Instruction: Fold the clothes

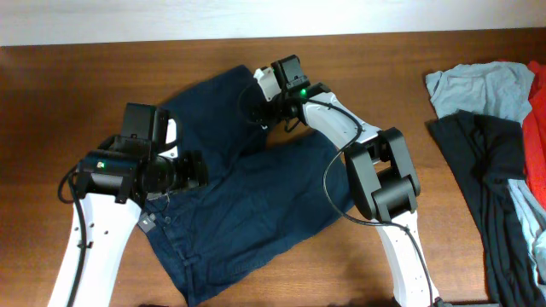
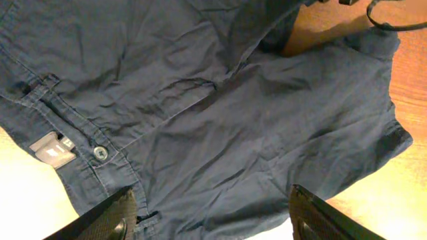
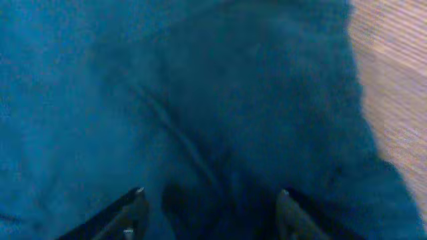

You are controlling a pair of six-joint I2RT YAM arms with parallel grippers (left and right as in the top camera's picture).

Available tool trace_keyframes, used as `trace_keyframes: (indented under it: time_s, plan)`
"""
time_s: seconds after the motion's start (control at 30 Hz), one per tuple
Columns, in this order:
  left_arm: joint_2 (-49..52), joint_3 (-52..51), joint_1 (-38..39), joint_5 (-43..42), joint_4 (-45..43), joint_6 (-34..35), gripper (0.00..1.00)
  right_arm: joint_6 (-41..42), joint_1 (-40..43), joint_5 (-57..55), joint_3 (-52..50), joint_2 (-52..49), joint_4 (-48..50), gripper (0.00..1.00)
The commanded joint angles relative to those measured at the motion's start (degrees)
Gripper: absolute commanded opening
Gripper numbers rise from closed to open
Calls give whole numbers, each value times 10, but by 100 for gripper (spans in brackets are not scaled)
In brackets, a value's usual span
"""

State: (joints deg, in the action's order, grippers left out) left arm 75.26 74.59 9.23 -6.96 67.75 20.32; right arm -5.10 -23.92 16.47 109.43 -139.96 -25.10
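Observation:
The dark navy-blue shorts [image 1: 247, 200] lie spread on the wooden table, waistband at the lower left, two legs toward the upper right. In the left wrist view I see the shorts' front [image 2: 220, 120] with a button [image 2: 100, 153] and a grey tag. My left gripper [image 2: 210, 217] is open, hovering above the waistband area with cloth between but not touching the fingers. My right gripper [image 3: 208, 207] is open just above the upper leg [image 3: 200, 100], near its far edge; it shows in the overhead view [image 1: 260, 107].
A pile of other clothes lies at the table's right edge: a pale light-blue shirt [image 1: 482, 89], a long black garment [image 1: 490, 179] and something red [image 1: 537, 136]. Bare wood [image 1: 85, 85] surrounds the shorts. The right arm's elbow [image 1: 384, 175] stands right of the shorts.

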Motion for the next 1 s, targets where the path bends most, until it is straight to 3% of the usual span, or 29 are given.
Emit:
trace_keyframes:
  time_s: [0.0, 0.1, 0.23, 0.37, 0.5, 0.67, 0.83, 0.97]
  plan:
    - [-5, 7, -3, -10, 1, -9, 73, -6, 6, -86, 7, -14, 1, 50]
    - [-5, 7, -3, -10, 1, -9, 73, -6, 22, -158, 7, -14, -23, 31]
    - [-5, 7, -3, -9, 0, -9, 73, -4, 58, -196, 7, -24, -63, 16]
    - [-5, 7, -3, -9, 0, -9, 73, 14, 106, -195, 7, -31, -93, 11]
    - [-5, 7, -3, -9, 0, -9, 73, 15, 139, -198, 7, -28, -112, 11]
    - [-5, 7, -3, -9, 0, -9, 73, 132, 181, -199, 7, -28, -164, 13]
    - [-4, 7, -3, -7, -10, -9, 79, 202, 208, -161, 11, -19, -222, 36]
    - [9, 7, -2, -7, -13, -31, 81, 165, 234, -19, 32, 12, -251, 45]
